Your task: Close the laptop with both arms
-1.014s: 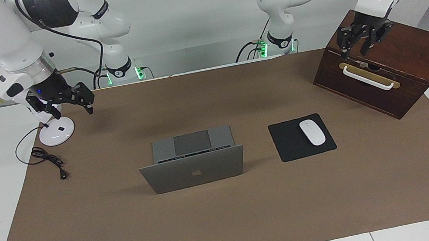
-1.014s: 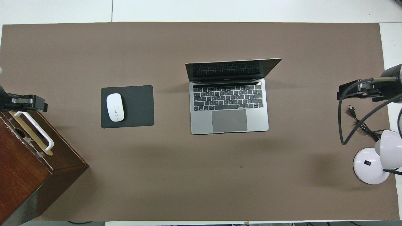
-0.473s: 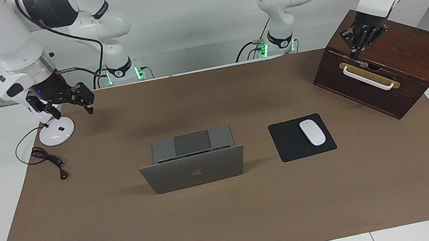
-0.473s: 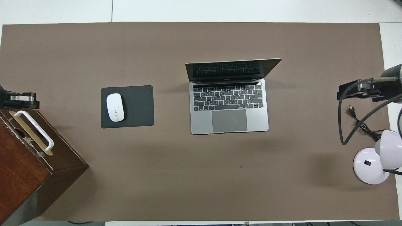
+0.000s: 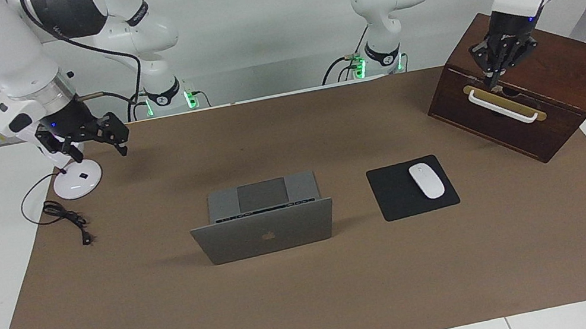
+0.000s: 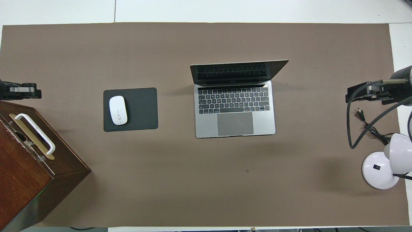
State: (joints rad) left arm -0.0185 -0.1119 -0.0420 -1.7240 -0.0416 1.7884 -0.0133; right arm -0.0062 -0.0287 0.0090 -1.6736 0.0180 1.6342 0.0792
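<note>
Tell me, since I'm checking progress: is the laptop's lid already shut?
No, the laptop stands open, its lid raised off the keyboard deck.

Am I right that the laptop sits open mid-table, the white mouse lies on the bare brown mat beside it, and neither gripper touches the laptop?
Not quite. The overhead view shows the white mouse lying on a black mouse pad, not on the bare brown mat. The rest holds: the laptop is open and neither gripper touches it.
</note>
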